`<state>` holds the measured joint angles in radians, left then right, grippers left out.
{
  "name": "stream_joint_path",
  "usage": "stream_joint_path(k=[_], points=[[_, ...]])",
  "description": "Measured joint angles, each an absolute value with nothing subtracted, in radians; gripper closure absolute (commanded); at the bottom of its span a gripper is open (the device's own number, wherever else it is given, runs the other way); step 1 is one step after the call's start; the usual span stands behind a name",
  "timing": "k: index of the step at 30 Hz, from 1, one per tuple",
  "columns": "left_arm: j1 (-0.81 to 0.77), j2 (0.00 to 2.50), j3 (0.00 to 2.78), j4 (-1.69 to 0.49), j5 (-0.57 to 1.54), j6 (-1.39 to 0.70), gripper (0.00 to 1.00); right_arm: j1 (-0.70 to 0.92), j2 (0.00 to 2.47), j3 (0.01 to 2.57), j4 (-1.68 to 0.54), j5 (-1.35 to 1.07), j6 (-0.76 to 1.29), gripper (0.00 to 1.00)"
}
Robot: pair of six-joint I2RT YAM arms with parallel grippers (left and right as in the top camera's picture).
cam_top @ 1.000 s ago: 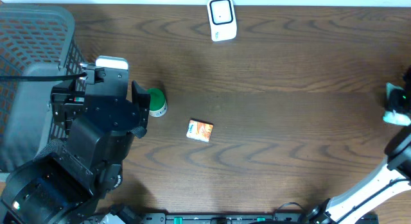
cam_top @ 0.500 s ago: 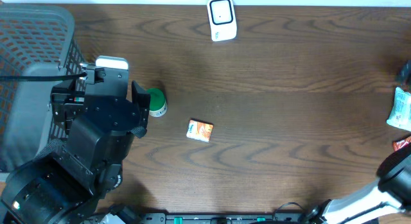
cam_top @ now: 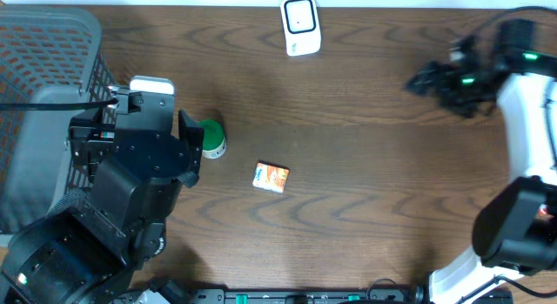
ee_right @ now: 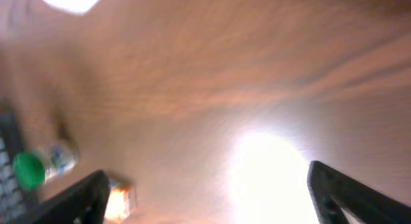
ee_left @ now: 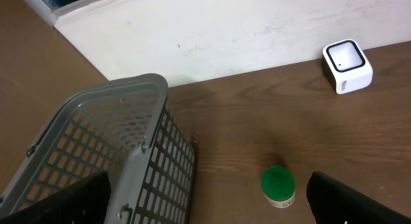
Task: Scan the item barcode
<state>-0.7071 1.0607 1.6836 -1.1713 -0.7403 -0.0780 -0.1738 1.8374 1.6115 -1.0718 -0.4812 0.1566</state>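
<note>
A small orange box point(cam_top: 271, 177) lies flat near the table's middle. It shows blurred at the lower left of the right wrist view point(ee_right: 119, 198). A green-capped bottle point(cam_top: 211, 138) lies left of the box, just right of my left gripper point(ee_left: 210, 201), which is open and empty. The white scanner point(cam_top: 300, 25) stands at the far edge, also seen from the left wrist point(ee_left: 347, 65). My right gripper point(cam_top: 424, 79) hangs above the table's right part, open, with nothing between its fingers point(ee_right: 212, 198). It is well apart from box and bottle point(ee_right: 42, 163).
A grey mesh basket point(cam_top: 43, 43) fills the far left corner, close beside my left arm point(ee_left: 128, 121). A white wall runs behind the table. The right wrist view is blurred, with a bright glare on the wood.
My right arm has swung from the table's right edge up and left over the table, and its jaws have opened. The white packet seen there earlier no longer shows. The left arm is still.
</note>
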Motion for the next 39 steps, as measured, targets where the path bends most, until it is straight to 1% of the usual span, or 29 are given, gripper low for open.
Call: stream_joint_path(k=[1,2,3,4,5,6,7,10,11,13,14,15,18,19,20,21,23,25,27,29,33,37,39], points=[[-0.707,1.061,1.684,-1.171,-0.74,-0.078,0.02,-0.138,1.837,1.609,-1.082,-0.484,0.179,0.44],[-0.707,1.061,1.684,-1.171,-0.74,-0.078,0.02,-0.088,1.837,1.608,-1.088,-0.485,0.205,0.52],[-0.707,1.061,1.684,-1.171,-0.74,-0.078,0.02,-0.05,1.837,1.607,-1.088,-0.487,0.226,0.65],[-0.707,1.061,1.684,-1.171,-0.74,-0.078,0.02,-0.013,1.837,1.607,-1.088,-0.487,0.244,0.76],[-0.707,1.061,1.684,-1.171,-0.74,-0.078,0.02,0.029,1.837,1.604,-1.088,-0.488,0.265,0.83],[-0.707,1.061,1.684,-1.171,-0.74,-0.078,0.02,0.074,1.837,1.601,-1.083,-0.489,0.276,0.96],[-0.707,1.061,1.684,-1.172,-0.74,-0.078,0.02,0.119,1.837,1.597,-1.079,-0.487,0.286,0.99],[-0.707,1.061,1.684,-1.171,-0.74,-0.078,0.02,0.281,1.838,1.579,-1.053,-0.442,0.311,0.98],[-0.707,1.061,1.684,-1.171,-0.74,-0.078,0.02,0.326,1.837,1.576,-1.044,-0.422,0.315,0.89],[-0.707,1.061,1.684,-1.171,-0.74,-0.078,0.02,0.418,1.837,1.564,-1.016,-0.375,0.335,0.68],[-0.707,1.061,1.684,-1.171,-0.74,-0.078,0.02,0.465,1.837,1.555,-0.993,-0.351,0.356,0.6],[-0.707,1.061,1.684,-1.171,-0.74,-0.078,0.02,0.503,1.838,1.546,-0.97,-0.334,0.363,0.56],[-0.707,1.061,1.684,-1.171,-0.74,-0.078,0.02,0.603,1.84,1.51,-0.861,-0.29,0.39,0.54],[-0.707,1.061,1.684,-1.171,-0.74,-0.078,0.02,0.63,1.843,1.501,-0.827,-0.279,0.396,0.49],[-0.707,1.061,1.684,-1.171,-0.74,-0.078,0.02,0.652,1.849,1.494,-0.794,-0.269,0.408,0.48],[-0.707,1.061,1.684,-1.171,-0.74,-0.078,0.02,0.669,1.856,1.49,-0.765,-0.259,0.415,0.49],[-0.707,1.061,1.684,-1.172,-0.74,-0.078,0.02,0.696,1.885,1.489,-0.696,-0.241,0.43,0.48],[-0.707,1.061,1.684,-1.171,-0.74,-0.078,0.02,0.708,1.92,1.489,-0.655,-0.229,0.44,0.36],[-0.707,1.061,1.684,-1.171,-0.74,-0.078,0.02,0.712,1.966,1.489,-0.629,-0.228,0.445,0.37],[-0.707,1.061,1.684,-1.171,-0.74,-0.078,0.02,0.712,2.014,1.489,-0.604,-0.227,0.453,0.5],[-0.707,1.061,1.684,-1.171,-0.741,-0.078,0.02,0.712,2.095,1.482,-0.587,-0.25,0.465,0.65],[-0.707,1.061,1.684,-1.172,-0.74,-0.078,0.02,0.712,2.123,1.48,-0.587,-0.313,0.466,0.73],[-0.707,1.061,1.684,-1.171,-0.74,-0.078,0.02,0.714,2.125,1.48,-0.594,-0.342,0.466,0.74]])
